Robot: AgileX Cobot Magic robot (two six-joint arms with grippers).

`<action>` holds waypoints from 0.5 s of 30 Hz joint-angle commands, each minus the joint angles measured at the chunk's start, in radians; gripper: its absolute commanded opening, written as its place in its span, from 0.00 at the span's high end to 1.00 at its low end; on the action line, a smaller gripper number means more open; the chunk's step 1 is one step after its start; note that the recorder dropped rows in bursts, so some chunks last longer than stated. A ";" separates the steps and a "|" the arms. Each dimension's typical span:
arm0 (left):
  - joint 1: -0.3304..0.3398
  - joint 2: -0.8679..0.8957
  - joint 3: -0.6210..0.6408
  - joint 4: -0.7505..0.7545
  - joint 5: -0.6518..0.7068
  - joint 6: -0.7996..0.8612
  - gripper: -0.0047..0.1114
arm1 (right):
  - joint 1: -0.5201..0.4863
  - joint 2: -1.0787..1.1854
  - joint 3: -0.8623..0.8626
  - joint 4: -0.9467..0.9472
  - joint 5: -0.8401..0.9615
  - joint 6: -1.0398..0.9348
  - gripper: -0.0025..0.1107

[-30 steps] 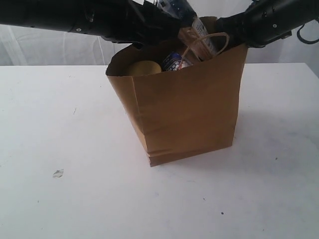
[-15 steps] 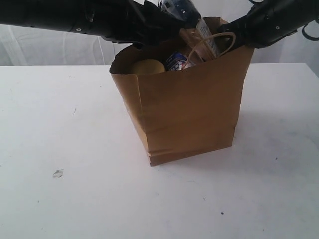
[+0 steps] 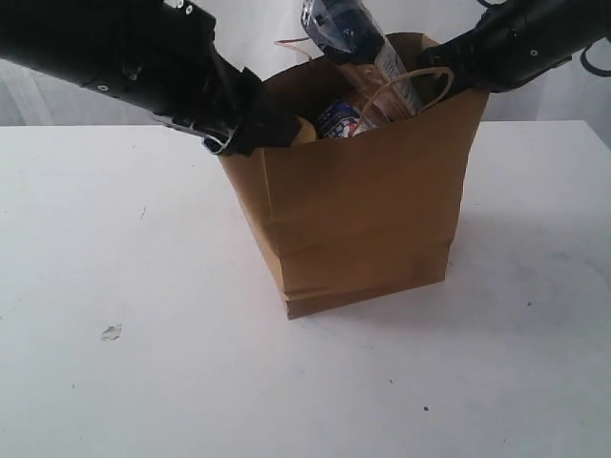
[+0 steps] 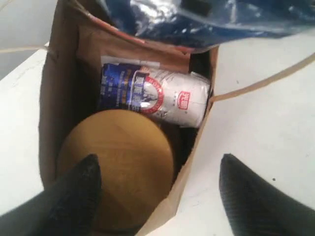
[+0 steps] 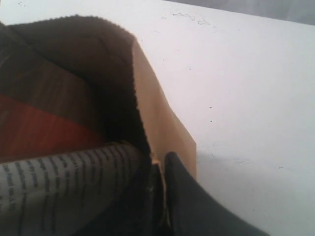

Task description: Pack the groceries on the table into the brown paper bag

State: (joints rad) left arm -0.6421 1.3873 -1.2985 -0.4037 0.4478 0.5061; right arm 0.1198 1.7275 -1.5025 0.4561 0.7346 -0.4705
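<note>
The paper bag [image 3: 363, 219] is plain brown, table [image 3: 115, 239] white (dark-specked), jar lid [image 4: 118, 162] yellow, carton [image 4: 157, 96] blue-and-white.

1 brown paper bag [image 3: 363, 219], 2 loop handles [image 3: 416, 80]. Under the left gripper [image 4: 158, 164], 1 yellow-lidded jar [image 4: 118, 157] and 1 blue-white carton [image 4: 152, 96]. Beside the right gripper [image 3: 447, 74], 1 spaghetti packet [image 3: 358, 43]. Well apart from both, 1 small pale scrap [image 3: 112, 332].
</note>
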 commanded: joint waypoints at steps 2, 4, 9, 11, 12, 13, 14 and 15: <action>0.002 -0.054 -0.006 0.053 0.025 -0.075 0.36 | -0.002 -0.016 -0.002 -0.009 -0.001 0.003 0.94; 0.002 -0.073 -0.006 0.053 0.017 -0.084 0.36 | -0.002 -0.023 -0.002 0.000 -0.006 0.003 0.94; 0.002 -0.089 -0.006 0.053 0.028 -0.087 0.36 | -0.002 -0.048 -0.002 0.006 -0.007 0.003 0.84; 0.002 -0.089 -0.006 0.053 0.036 -0.090 0.36 | -0.002 -0.053 -0.002 0.006 0.000 0.003 0.67; 0.002 -0.089 -0.006 0.053 0.039 -0.090 0.36 | -0.002 -0.055 -0.002 0.006 0.000 0.003 0.61; 0.002 -0.089 -0.006 0.053 0.041 -0.092 0.36 | -0.002 -0.055 -0.002 0.006 0.001 0.005 0.55; 0.002 -0.089 -0.006 0.053 0.041 -0.092 0.36 | -0.002 -0.057 -0.002 0.006 0.001 0.011 0.52; 0.002 -0.089 -0.006 0.053 0.041 -0.092 0.36 | -0.002 -0.060 -0.002 0.006 0.001 0.022 0.50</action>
State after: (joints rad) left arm -0.6421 1.3085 -1.2985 -0.3464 0.4692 0.4270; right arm 0.1198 1.6820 -1.5025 0.4579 0.7308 -0.4656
